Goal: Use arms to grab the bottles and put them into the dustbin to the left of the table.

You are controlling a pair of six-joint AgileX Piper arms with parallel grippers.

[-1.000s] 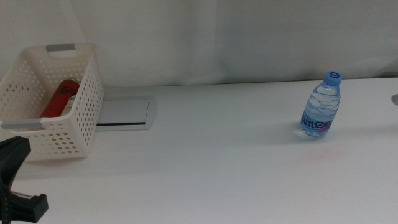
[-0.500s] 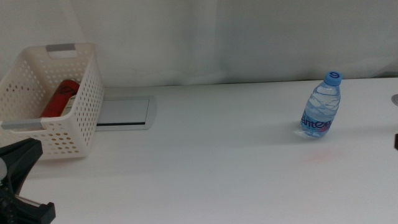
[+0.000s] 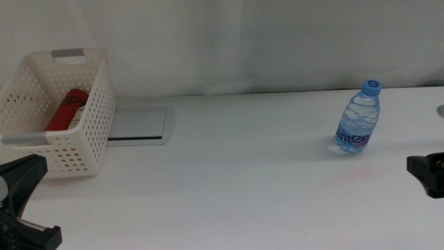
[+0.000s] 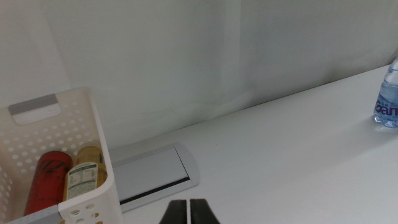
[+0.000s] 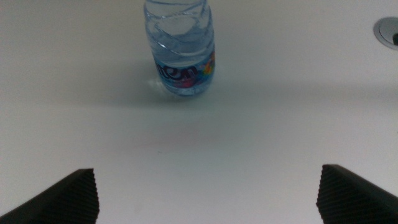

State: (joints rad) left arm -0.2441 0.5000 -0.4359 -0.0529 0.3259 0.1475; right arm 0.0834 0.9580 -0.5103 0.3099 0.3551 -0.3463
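Two of the three bottles look dealt with. The slim red can and the bottle of yellow liquid lie side by side inside the white dustbin; the yellow one shows clearly only in the left wrist view, tucked against the basket's near wall. One remains: the small blue-capped water bottle stands upright on the tabletop, well apart from the dustbin.

The right gripper is the one placed to fetch it. Its jaws are spread wide and hold nothing, and in its wrist view the water bottle stands ahead of them, roughly on the line between the two jaws but slightly toward one side, with bare tabletop in between. In the middle view only the gripper's dark tip shows at the picture's edge, near the bottle but not touching it.

The left gripper waits with its jaws pressed together and empty. The dustbin sits just beside and ahead of those jaws, and a grey inset panel lies straight ahead of them.

As I judge it, what is left is the whole handling of the last bottle: closing in, gripping it, carrying it across and dropping it in the dustbin.
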